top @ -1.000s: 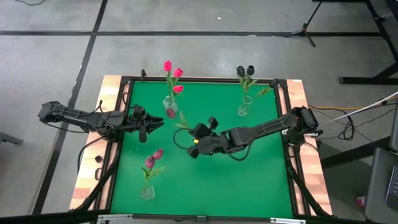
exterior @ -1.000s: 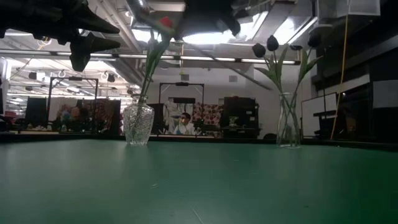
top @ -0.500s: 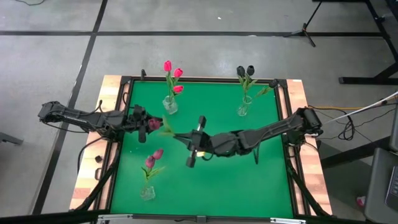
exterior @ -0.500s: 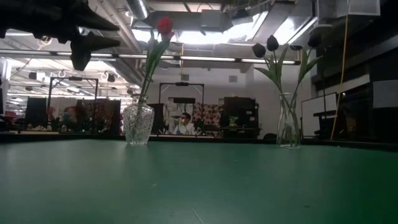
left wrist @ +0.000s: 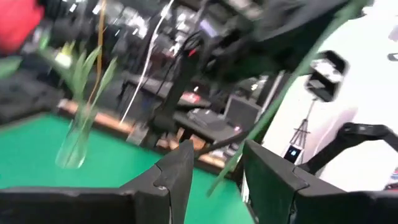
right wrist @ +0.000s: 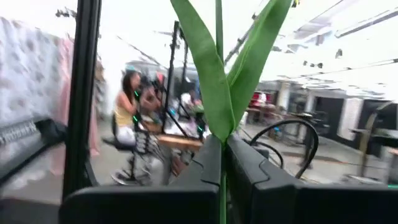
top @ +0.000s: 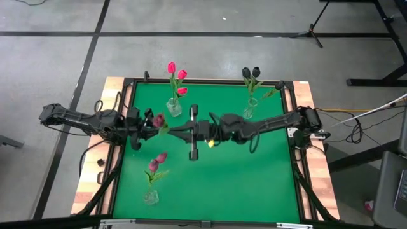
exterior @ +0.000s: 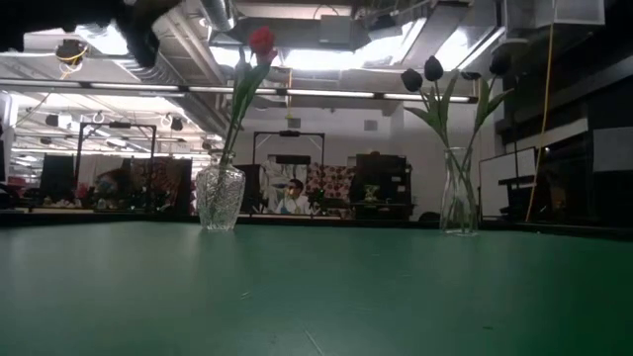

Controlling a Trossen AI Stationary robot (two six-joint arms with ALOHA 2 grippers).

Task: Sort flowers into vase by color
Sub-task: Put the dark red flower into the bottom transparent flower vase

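Right gripper (top: 180, 131) has swung its tulip (top: 159, 120) to the left gripper (top: 147, 129).

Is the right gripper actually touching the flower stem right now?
Touching. The right wrist view shows the right gripper shut on the green stem, which rises straight out from between its fingers with its leaves.

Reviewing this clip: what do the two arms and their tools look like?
Both arms are black, slim and jointed, with black cables looped along them. The left tool ends in two flat, dark, angular fingers. The right tool has similar blocky dark fingers. A small yellow-green mark shows near the right arm's wrist.
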